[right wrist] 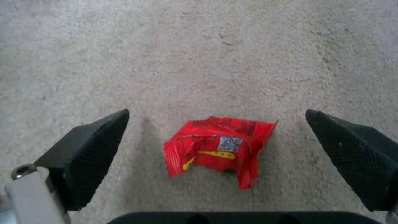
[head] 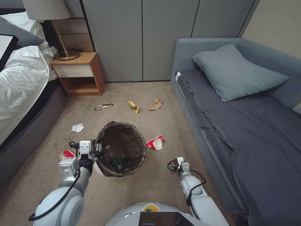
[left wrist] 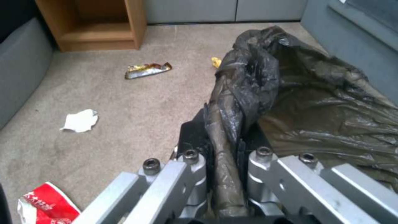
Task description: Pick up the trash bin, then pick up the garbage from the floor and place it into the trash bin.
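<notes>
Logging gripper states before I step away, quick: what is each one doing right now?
Left gripper: shut on the trash bin rim and liner.
Right gripper: open, empty, hanging over a red wrapper on the carpet.

Even soft indoor light, head view sharp with wide-angle bowing at edges, both wrist views blurry, faint shadow beside red wrapper [right wrist: 217, 149], 9 o'clock

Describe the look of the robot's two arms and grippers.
Both arms have rounded white-grey shells with black cables looped along the outside. The left gripper has a boxy white wrist block, silver metal finger links with dark bolts, and black pads. The right gripper has wedge-shaped black fingers with a fine textured face, on silver links.
</notes>
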Controlling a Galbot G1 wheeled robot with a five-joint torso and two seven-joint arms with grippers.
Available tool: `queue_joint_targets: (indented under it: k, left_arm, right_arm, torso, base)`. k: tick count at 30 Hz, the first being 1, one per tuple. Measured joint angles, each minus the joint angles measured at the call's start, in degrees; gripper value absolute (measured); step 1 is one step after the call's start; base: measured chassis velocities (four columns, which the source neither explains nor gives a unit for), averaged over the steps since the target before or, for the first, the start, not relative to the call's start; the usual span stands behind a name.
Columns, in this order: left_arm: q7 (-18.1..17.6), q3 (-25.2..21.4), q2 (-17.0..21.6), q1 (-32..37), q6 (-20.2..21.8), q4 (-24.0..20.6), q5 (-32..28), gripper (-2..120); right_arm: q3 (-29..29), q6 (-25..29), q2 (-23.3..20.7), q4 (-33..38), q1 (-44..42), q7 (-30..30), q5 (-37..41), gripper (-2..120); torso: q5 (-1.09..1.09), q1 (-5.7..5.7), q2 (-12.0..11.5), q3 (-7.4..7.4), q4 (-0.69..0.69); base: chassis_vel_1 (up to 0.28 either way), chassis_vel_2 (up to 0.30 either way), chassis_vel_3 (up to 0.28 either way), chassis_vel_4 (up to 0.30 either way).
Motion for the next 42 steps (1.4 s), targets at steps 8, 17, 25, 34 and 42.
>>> queue_joint_targets:
  k: [8, 17, 25, 34, 42]
  left_arm:
    - [0.02, -0.03, -0.04, -0.04, -0.03, 0.00, -0.01, 7]
    - [0.02, -0.04, -0.03, -0.22, -0.03, 0.00, -0.06, 7]
    - [0.03, 0.04, -0.09, -0.18, -0.03, 0.00, -0.07, 7]
    - [0.06, 0.05, -0.03, -0.08, -0.03, 0.00, -0.07, 7]
    - [0.07, 0.07, -0.03, 0.07, -0.03, 0.00, -0.05, 7]
  right_arm:
    - [-0.11, -0.10, 0.09, -1.60, 0.72, 0.11, -0.47, 100]
    - [-0.12, -0.11, 0.16, -3.16, 1.37, 0.15, -1.45, 100]
    - [-0.04, 0.24, 0.13, -4.02, 1.52, 0.03, -2.74, 100]
    - [0.12, 0.61, 0.28, -4.34, 1.45, -0.01, -3.46, 100]
    - [0.05, 0.69, 0.31, -3.94, 1.01, -0.01, -3.47, 94]
  torso:
    - [0.00, 0.00, 0.00, 0.00, 0.00]
    - [0.00, 0.00, 0.00, 0.00, 0.00]
    - [0.00, 0.00, 0.00, 0.00, 0.00]
    - [0.00, 0.00, 0.00, 0.00, 0.00]
    - [-0.01, 0.00, 0.00, 0.00, -0.01]
  base:
    - [0.000, 0.000, 0.000, 0.000]
    - [0.000, 0.000, 0.000, 0.000]
    - [0.000, 0.000, 0.000, 0.000]
    - [0.000, 0.000, 0.000, 0.000]
    - [0.000, 0.000, 0.000, 0.000]
